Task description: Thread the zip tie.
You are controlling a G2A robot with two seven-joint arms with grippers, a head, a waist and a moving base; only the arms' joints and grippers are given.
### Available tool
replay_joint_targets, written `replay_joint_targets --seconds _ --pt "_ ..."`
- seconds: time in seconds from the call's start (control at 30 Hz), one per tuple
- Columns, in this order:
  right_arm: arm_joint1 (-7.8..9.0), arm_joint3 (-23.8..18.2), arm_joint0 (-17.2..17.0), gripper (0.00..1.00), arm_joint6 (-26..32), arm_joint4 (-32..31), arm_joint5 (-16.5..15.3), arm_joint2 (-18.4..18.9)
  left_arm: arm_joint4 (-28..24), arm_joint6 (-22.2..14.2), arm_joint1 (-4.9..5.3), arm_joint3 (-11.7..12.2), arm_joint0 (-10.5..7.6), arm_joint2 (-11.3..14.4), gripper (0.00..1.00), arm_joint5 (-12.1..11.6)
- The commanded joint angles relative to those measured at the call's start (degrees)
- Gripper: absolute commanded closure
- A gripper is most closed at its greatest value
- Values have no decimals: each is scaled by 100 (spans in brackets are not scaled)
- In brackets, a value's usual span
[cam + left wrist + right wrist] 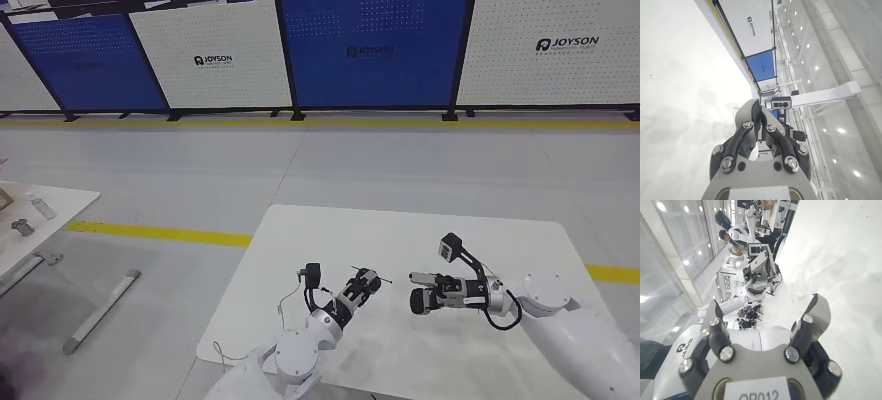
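Zip tie (386, 280) appears pinched in the closed left claw (760, 107) over the bench (500, 240). It points right at the wide-open, empty right claw (413, 292), likely for threading.

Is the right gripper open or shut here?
Open. In the right wrist view the right gripper has its fingers spread wide, with nothing held between them.

Grippers over the table (400, 235).
We find the left gripper (372, 279) left of the right gripper (413, 291), tips facing, near but apart, above the table's middle; the zip tie (386, 281) sits in the left gripper.
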Motion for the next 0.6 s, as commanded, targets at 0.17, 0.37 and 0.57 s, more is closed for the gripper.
replay_joint_targets --seconds 0.17,0.37,0.57 --pt "-11 -99 -72 0 -66 6 107 49 88 -19 -30 43 10 60 100 -29" --pt "-131 -136 -16 0 -411 -325 212 65 4 -152 -82 80 6 122 100 -119" --pt "-145 -138 -21 0 -458 -356 201 62 4 -152 -82 80 6 122 100 -119"
